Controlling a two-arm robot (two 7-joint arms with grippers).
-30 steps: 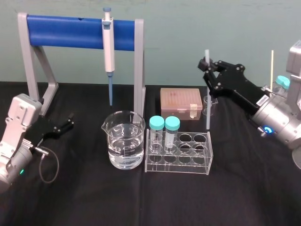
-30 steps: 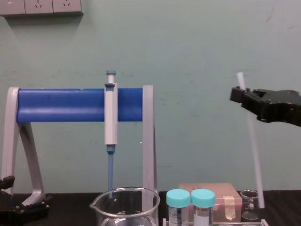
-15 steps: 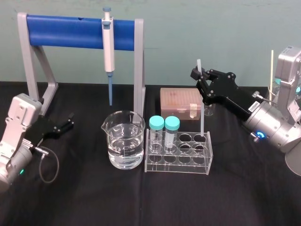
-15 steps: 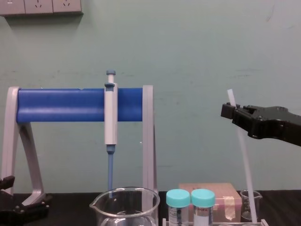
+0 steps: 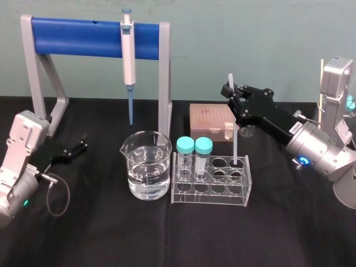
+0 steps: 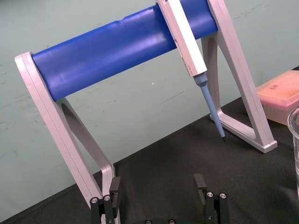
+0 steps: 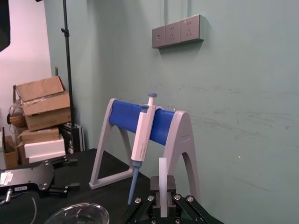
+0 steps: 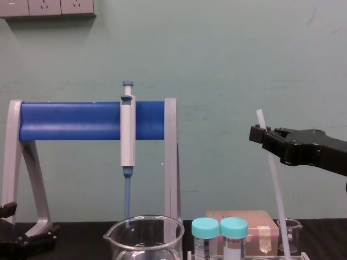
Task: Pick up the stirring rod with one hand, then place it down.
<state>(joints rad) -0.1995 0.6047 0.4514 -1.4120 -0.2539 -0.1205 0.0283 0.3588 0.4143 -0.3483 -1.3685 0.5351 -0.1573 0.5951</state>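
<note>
The stirring rod (image 5: 233,125) is a thin white translucent stick, nearly upright and slightly tilted. My right gripper (image 5: 232,93) is shut on it near its top end. Its lower end reaches the rear right hole of the clear tube rack (image 5: 211,186). In the chest view the stirring rod (image 8: 275,189) slants down from the right gripper (image 8: 261,134). The right wrist view shows the stirring rod (image 7: 162,185) clamped between the jaws. My left gripper (image 5: 79,146) rests at the table's left side, its fingers (image 6: 115,186) spread apart with nothing between them.
A beaker of water (image 5: 147,172) stands left of the rack. Two teal-capped tubes (image 5: 194,149) sit in the rack's left holes. A blue-tipped pipette (image 5: 128,61) hangs on the blue-barred stand (image 5: 83,38). A pink box (image 5: 213,122) and a small beaker (image 8: 291,234) stand behind the rack.
My right gripper has carried the rod leftward and downward. The rod's lower end went from beside the small beaker to the rack's rear right hole. The left arm stayed still.
</note>
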